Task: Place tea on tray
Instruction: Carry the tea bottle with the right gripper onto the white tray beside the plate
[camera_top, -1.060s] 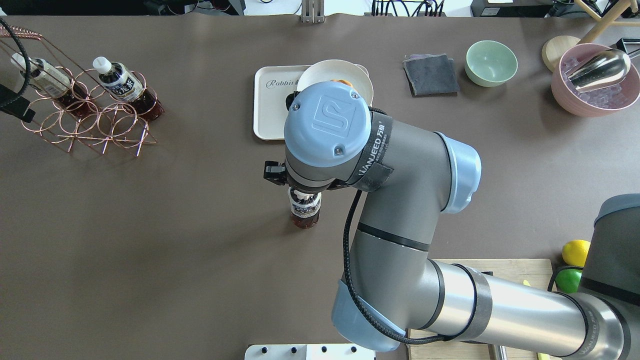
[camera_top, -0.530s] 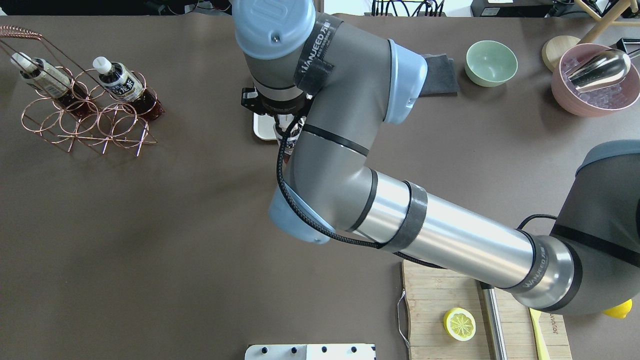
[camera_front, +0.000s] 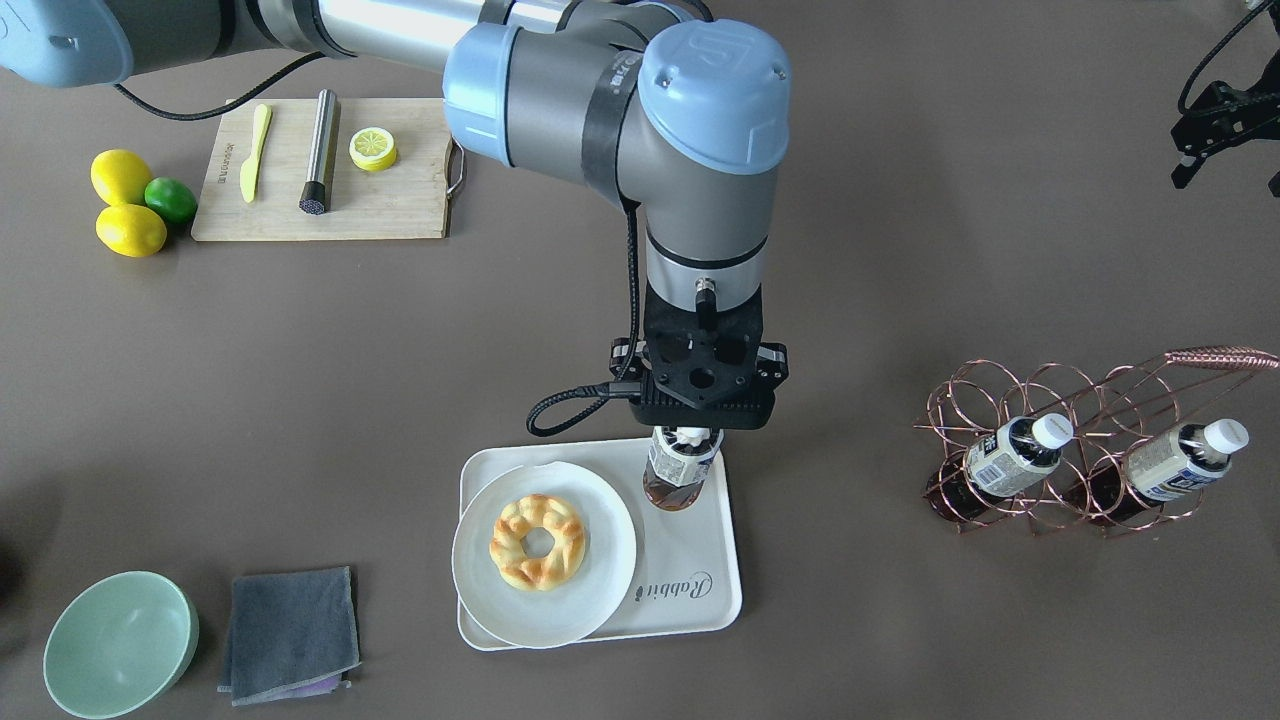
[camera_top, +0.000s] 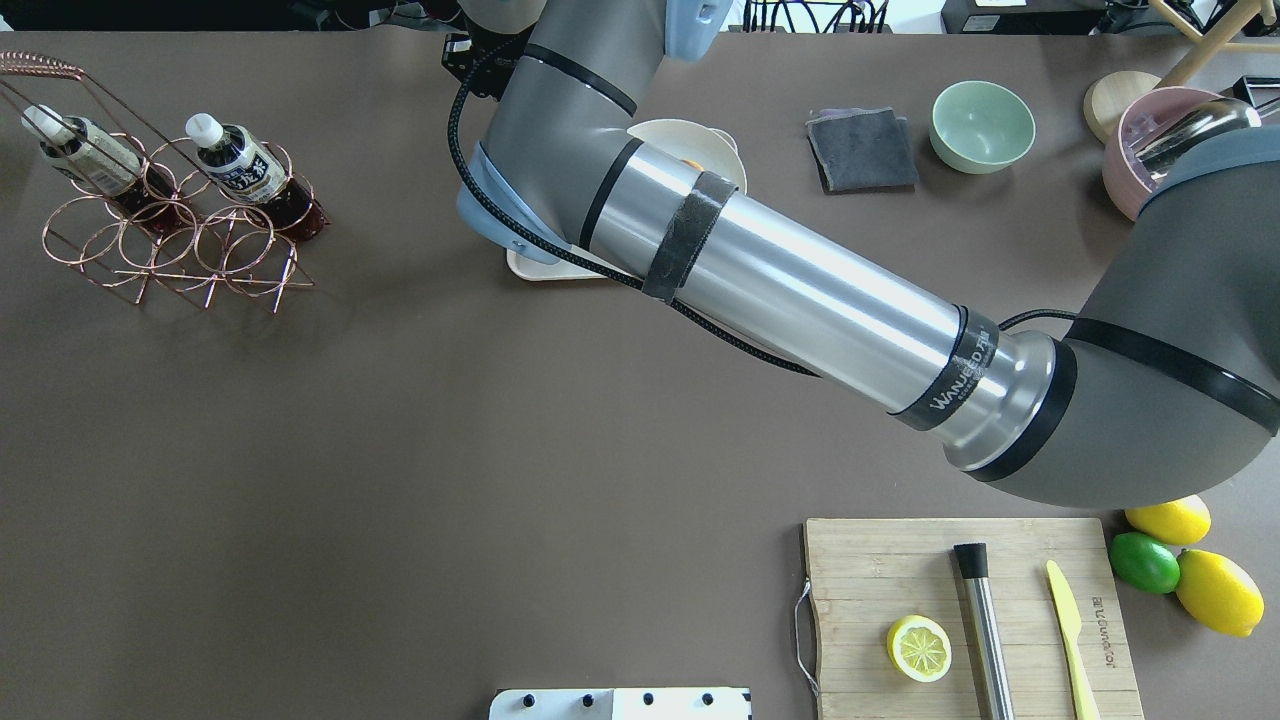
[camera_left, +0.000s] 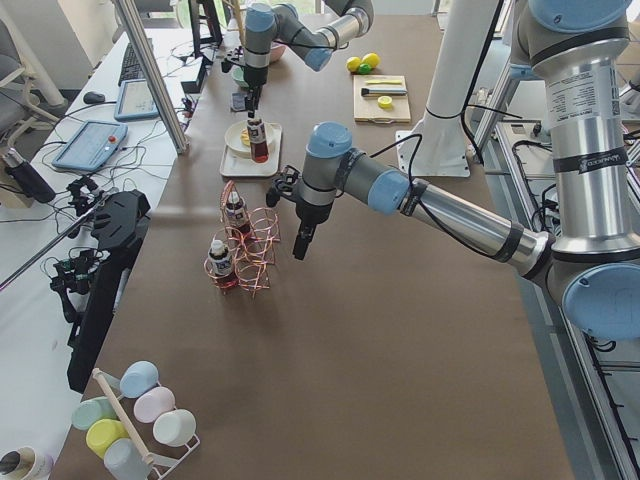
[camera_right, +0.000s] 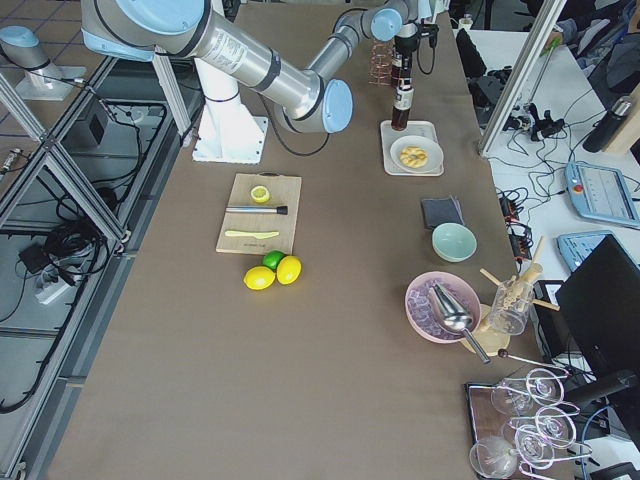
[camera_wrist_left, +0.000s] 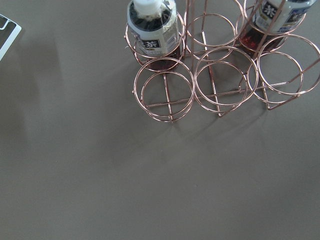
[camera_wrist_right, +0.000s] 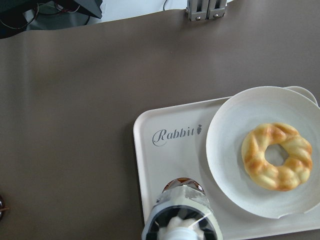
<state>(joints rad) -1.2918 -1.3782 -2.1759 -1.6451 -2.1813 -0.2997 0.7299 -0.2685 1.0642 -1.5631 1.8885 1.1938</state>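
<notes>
My right gripper (camera_front: 686, 438) is shut on the tea (camera_front: 678, 470) at its white cap and holds the bottle upright over the cream tray (camera_front: 690, 590), beside the "Rabbit" word's end. The right wrist view shows the tea (camera_wrist_right: 182, 220) from above over the tray (camera_wrist_right: 150, 165). I cannot tell whether its base touches the tray. Two like bottles (camera_front: 1010, 450) (camera_front: 1180, 460) stand in the copper wire rack (camera_front: 1090, 400). My left gripper (camera_front: 1225, 175) hangs open and empty behind the rack. In the overhead view my right arm hides the tea.
A white plate (camera_front: 480, 600) with a doughnut (camera_front: 537, 540) fills the tray's other half. A green bowl (camera_front: 120, 645) and grey cloth (camera_front: 290, 635) lie beyond it. The cutting board (camera_front: 400, 215), lemons (camera_front: 130, 230) and lime sit near the robot's right.
My right arm has carried the tea from the middle of the table forward to the tray. My left gripper has left the overhead view's left edge.
</notes>
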